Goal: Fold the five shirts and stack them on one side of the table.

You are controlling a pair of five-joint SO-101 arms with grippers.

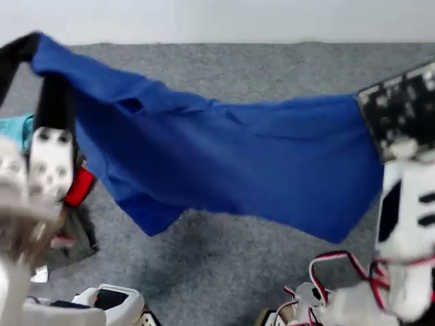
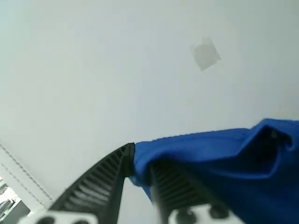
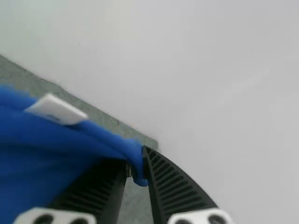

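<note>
A blue shirt (image 1: 231,156) hangs stretched across the high view, held up above the grey table (image 1: 224,272). My left gripper (image 2: 138,161) is shut on one edge of the blue shirt (image 2: 219,154), at the upper left of the high view (image 1: 30,51). My right gripper (image 3: 137,163) is shut on the opposite edge of the blue shirt (image 3: 42,154), at the right of the high view (image 1: 363,102). The cloth sags between the two arms, and its lower hem hangs free over the table.
Other clothes lie at the table's left edge: a teal piece (image 1: 15,129), a red piece (image 1: 80,185) and a dark one (image 1: 71,238). A white label (image 3: 56,109) shows on the shirt. A pale wall (image 2: 117,70) stands behind the table.
</note>
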